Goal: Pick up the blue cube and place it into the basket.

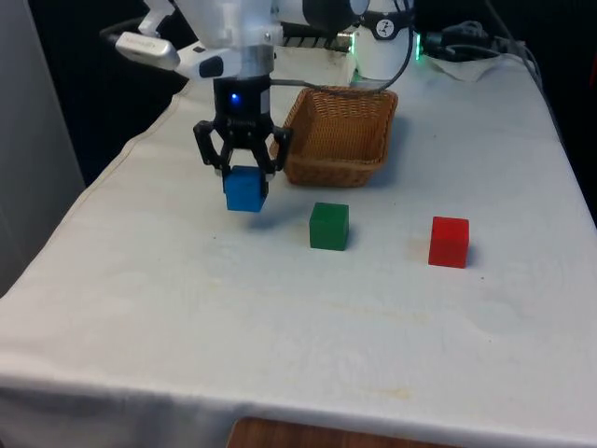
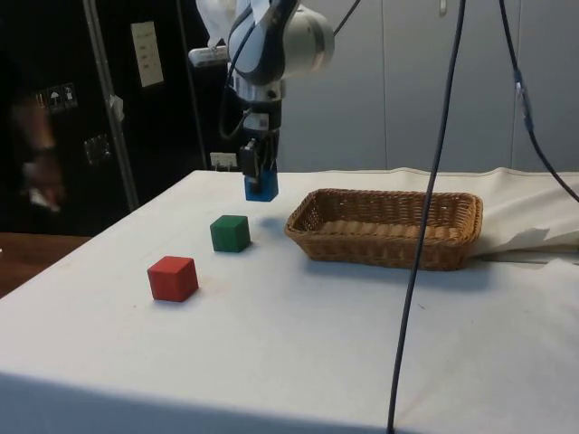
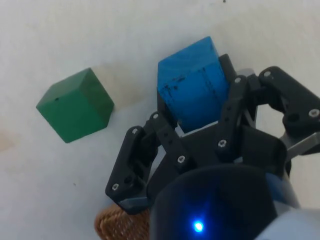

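The tool (image 1: 244, 168) grips the blue cube (image 1: 246, 190), lifted just clear of the desk (image 1: 280, 317), beside the basket (image 1: 338, 140) on the front view's left. We judge the carry needs more height to clear the rim before release inside.

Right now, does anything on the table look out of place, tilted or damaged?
Nothing stands out. The gripper holds the blue cube above the cloth, slightly turned in its grasp. The green cube and red cube sit flat on the table, and the basket stands upright and looks intact.
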Action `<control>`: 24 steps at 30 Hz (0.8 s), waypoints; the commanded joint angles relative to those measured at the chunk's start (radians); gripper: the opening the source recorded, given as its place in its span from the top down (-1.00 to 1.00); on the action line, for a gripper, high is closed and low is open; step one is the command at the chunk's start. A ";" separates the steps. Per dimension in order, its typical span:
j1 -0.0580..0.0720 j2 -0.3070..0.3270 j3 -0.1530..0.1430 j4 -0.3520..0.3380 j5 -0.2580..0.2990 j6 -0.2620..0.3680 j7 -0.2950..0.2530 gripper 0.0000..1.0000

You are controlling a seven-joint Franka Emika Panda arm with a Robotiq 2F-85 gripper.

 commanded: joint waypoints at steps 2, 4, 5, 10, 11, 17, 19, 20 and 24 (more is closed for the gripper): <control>0.007 -0.020 -0.008 -0.019 -0.011 -0.002 0.005 0.99; 0.007 -0.026 -0.008 -0.024 -0.012 -0.002 0.005 0.99; 0.008 -0.035 -0.008 -0.033 -0.013 -0.001 0.005 0.99; 0.009 -0.059 -0.009 -0.056 -0.015 0.000 0.005 0.99; 0.003 -0.055 0.000 -0.050 -0.005 0.000 -0.001 0.99; 0.012 -0.097 -0.009 -0.091 -0.017 0.001 0.005 0.99; 0.013 -0.108 -0.009 -0.101 -0.018 0.001 0.005 0.99; 0.005 -0.101 0.000 -0.093 -0.006 0.000 -0.002 0.99; 0.015 -0.132 -0.009 -0.123 -0.020 0.001 0.006 0.99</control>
